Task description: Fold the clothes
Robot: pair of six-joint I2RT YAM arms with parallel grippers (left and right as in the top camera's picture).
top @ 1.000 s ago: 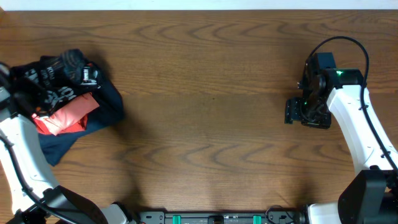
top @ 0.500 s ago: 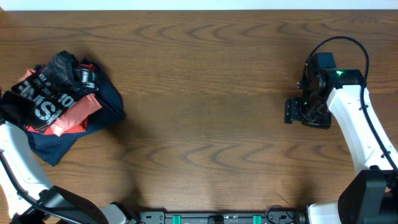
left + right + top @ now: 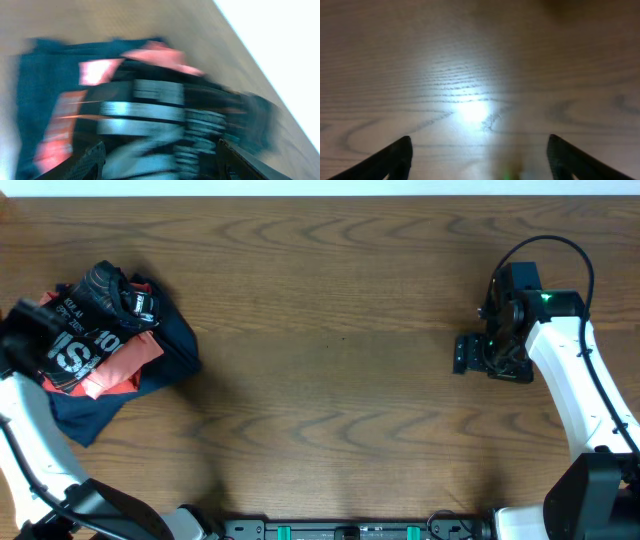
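Observation:
The clothes, a black jersey [image 3: 88,320] with large white lettering, lie crumpled on top of a pile at the table's far left. In the left wrist view the jersey [image 3: 165,110] is blurred and fills the middle of the frame. My left gripper [image 3: 28,338] hovers at the pile's left edge, blurred by motion. It is open [image 3: 162,167], its fingers wide apart over the jersey and gripping nothing. My right gripper [image 3: 462,355] is far off at the right, open [image 3: 480,162] above bare wood.
Under the jersey lie a salmon-pink and red garment [image 3: 112,365] and a navy blue garment [image 3: 165,345], also seen as pink garment [image 3: 97,72] and navy garment [image 3: 40,85]. The wooden table [image 3: 330,350] stretches between the arms. A pale wall [image 3: 280,50] borders its far edge.
My left gripper has opened and let go of the jersey, which now lies spread on the pile with its lettering up. The right jaws have widened slightly; that arm stayed put.

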